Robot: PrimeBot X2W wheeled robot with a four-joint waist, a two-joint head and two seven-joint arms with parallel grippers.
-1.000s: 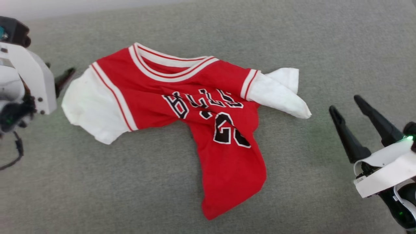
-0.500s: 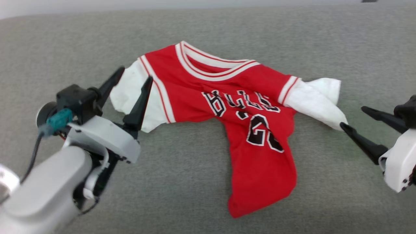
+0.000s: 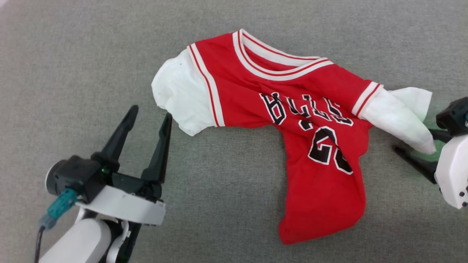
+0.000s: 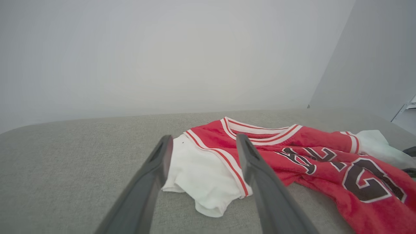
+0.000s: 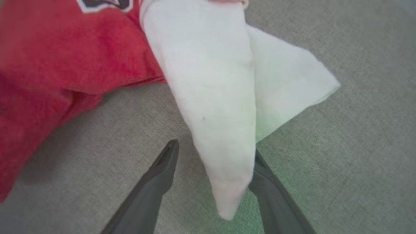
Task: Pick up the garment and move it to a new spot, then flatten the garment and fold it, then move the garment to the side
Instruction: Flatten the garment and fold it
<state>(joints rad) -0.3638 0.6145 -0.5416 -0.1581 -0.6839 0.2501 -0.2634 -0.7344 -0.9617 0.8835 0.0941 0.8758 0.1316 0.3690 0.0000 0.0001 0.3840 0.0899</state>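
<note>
At the lower left of the head view, the left gripper (image 3: 150,111) stands with its two dark fingers spread wide and nothing between them. It is near the garment's white left sleeve (image 3: 179,95) but apart from it. The left wrist view looks along those fingers straight at that sleeve.

Across the middle of the grey fabric surface (image 3: 73,54) lies the garment (image 3: 252,87), a red jersey-style T-shirt. It is face up, with its striped collar (image 3: 278,65) towards the far side. The chest is fairly flat, but the lower body is twisted into a narrow, bunched strip that ends at the hem (image 3: 321,219).

To the right, the white right sleeve (image 3: 398,117) is folded into a point. The right gripper (image 5: 215,146) is open, with that tip lying between its fingers and not yet pinched.

The shirt looks light, limp and soft. It should drape and sag from any held point and may drag on the textured surface, so nothing about it is fragile. The sleeve ends are at hand but thin. The striped bands at the shoulders look like the firmer places to grip, as two spread holds there would let the twisted body hang out straight.
</note>
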